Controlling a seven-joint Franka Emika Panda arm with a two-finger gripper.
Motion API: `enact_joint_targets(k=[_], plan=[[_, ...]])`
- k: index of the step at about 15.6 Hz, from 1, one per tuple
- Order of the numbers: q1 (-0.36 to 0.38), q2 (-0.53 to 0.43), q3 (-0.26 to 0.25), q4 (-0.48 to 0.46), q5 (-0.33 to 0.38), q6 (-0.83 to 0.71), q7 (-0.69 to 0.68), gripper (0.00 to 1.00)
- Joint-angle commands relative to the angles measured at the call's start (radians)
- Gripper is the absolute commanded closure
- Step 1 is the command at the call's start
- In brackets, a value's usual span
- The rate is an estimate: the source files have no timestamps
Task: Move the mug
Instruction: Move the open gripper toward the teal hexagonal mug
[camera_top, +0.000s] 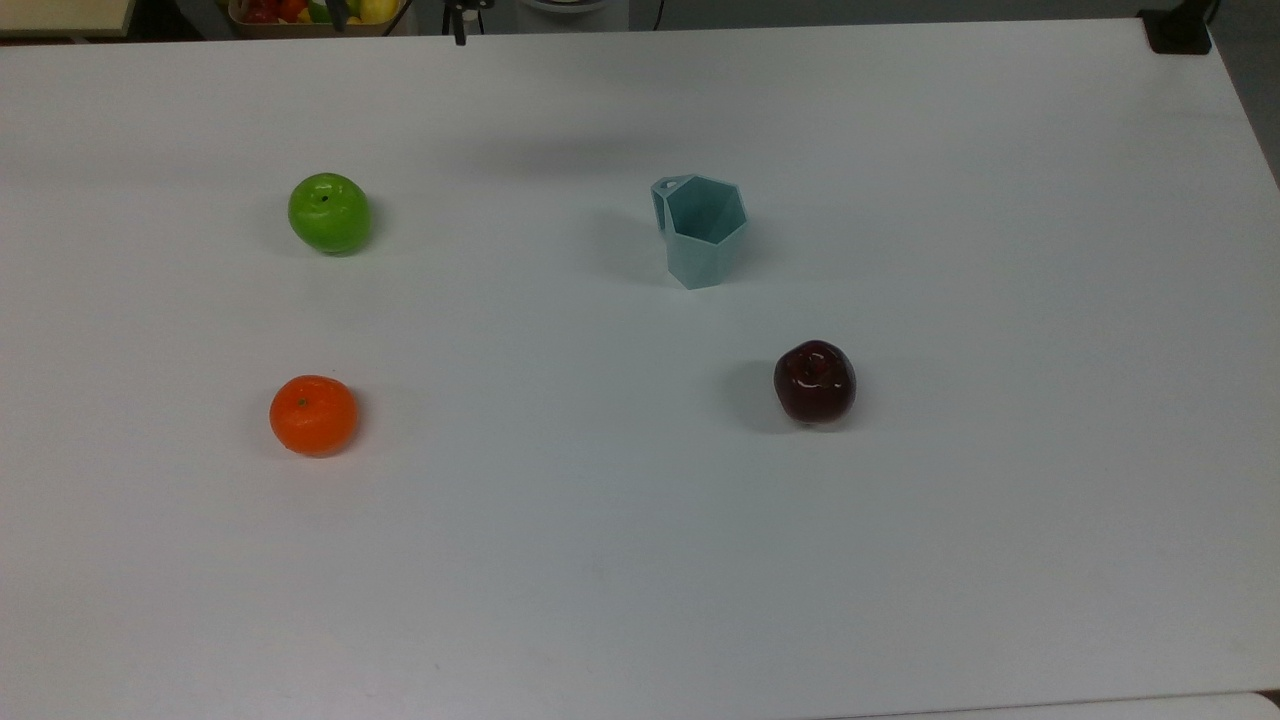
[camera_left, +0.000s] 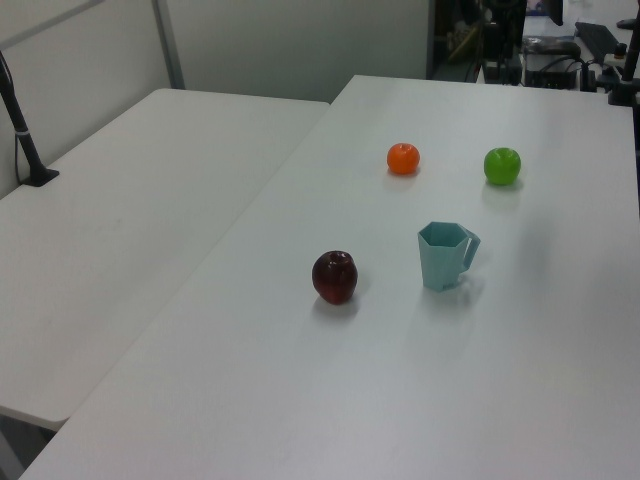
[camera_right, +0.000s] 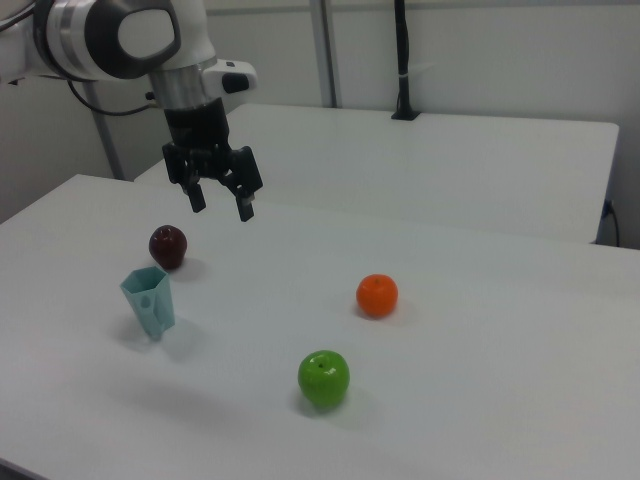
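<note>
White table holds the upright mug, dark red apple nearest; pincer spread above.

Top view: high, steep look down on white tabletop. Left view and right view: lower, oblique, opposite sides, wider. All share the four-object area.
</note>
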Motion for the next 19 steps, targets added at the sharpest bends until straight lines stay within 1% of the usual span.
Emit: enact_joint_targets(k=[1, 3, 4, 8, 11, 16, 19], plan=[[0.046, -0.024, -0.061, -0.025, 0.032, 0.025, 0.021, 0.0], [0.044, -0.022, -0.062, -0.025, 0.082, 0.027, 0.021, 0.0], [0.044, -0.021, -0.062, -0.025, 0.096, 0.028, 0.02, 0.0], [0.055, -0.015, -0.049, -0.024, 0.1, 0.027, 0.008, 0.0], [0.08, 0.005, -0.049, -0.024, 0.1, 0.028, 0.008, 0.0], [0.083, 0.022, -0.052, -0.004, 0.103, 0.032, 0.012, 0.0], [0.119, 0.035, -0.063, -0.004, 0.1, 0.032, 0.005, 0.0]])
